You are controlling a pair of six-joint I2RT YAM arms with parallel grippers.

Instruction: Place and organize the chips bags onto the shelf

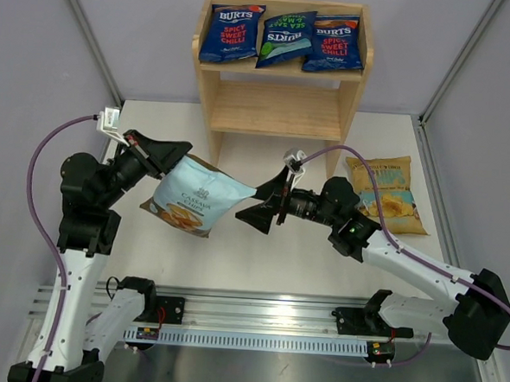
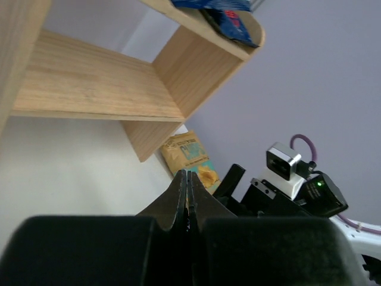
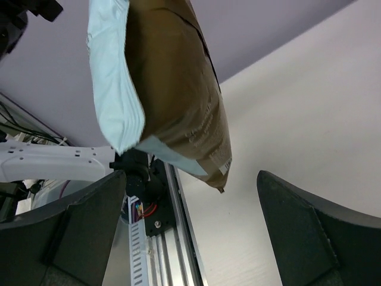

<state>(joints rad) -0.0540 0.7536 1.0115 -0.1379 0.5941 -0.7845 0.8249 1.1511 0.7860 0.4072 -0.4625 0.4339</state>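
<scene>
Pale blue-tan crinkly chips bag point(image 1: 196, 198) hangs between our hands
Left hand point(image 1: 179, 158) pinches its corner above the table point(image 1: 260, 256); its long axis runs toward our right hand point(image 1: 254, 205), wide open, empty

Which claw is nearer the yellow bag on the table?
Right. The right claw sits open left of the yellow bag; the left claw, holding the pale bag, is farther.
</scene>
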